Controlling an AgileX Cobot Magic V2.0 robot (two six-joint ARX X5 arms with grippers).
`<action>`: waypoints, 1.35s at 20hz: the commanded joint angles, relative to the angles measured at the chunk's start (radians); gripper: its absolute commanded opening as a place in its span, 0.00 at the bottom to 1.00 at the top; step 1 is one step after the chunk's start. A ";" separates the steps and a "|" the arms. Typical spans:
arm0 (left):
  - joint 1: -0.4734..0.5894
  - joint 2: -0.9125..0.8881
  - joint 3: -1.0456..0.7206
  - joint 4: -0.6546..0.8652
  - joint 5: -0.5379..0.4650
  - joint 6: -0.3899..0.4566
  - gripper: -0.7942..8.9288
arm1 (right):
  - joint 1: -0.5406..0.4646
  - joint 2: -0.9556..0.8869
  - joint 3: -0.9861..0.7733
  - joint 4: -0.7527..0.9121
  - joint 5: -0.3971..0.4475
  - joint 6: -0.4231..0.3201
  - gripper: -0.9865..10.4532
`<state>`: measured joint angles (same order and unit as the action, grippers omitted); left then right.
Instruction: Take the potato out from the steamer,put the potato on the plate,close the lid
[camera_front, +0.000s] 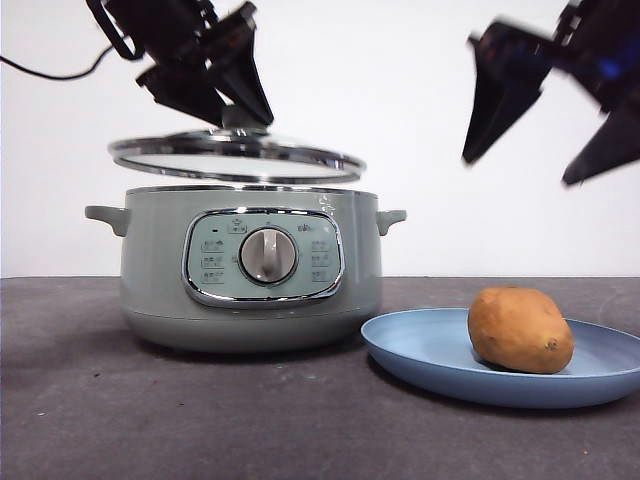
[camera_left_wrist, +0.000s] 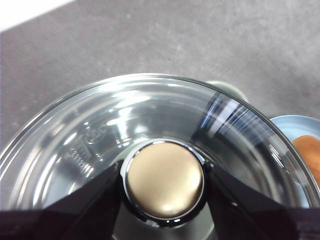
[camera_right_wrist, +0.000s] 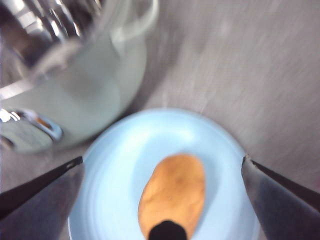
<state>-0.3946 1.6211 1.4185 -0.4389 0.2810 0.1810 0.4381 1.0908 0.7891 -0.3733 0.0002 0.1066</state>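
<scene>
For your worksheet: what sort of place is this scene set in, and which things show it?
Probably a tabletop robot test bench dressed as a kitchen: a steamer, a blue plate holding a potato, a plain white backdrop.

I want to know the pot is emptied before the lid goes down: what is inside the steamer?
The front view is level with the steamer, so its wall hides the inside. The left claw holds the lid just above it; the potato lies on the plate.

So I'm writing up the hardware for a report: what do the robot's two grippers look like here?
Both are black, each with two flat jaws tapering to wedge-shaped tips. The left gripper has glossy angular housing and a thin black cable trailing off behind it. The right gripper is motion-blurred, with a small blue glow on its body.
</scene>
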 joint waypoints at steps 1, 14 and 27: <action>-0.006 0.013 0.009 0.063 0.011 0.014 0.07 | -0.002 -0.069 0.002 -0.017 0.010 0.014 0.66; -0.021 0.078 0.009 0.043 0.007 0.013 0.07 | -0.005 -0.200 0.002 -0.065 0.031 0.016 0.66; -0.019 0.008 0.009 -0.002 0.005 -0.002 0.63 | -0.005 -0.201 0.002 -0.100 -0.002 0.016 0.66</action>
<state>-0.4114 1.6421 1.4235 -0.4416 0.2802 0.1772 0.4324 0.8917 0.7891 -0.4782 -0.0006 0.1135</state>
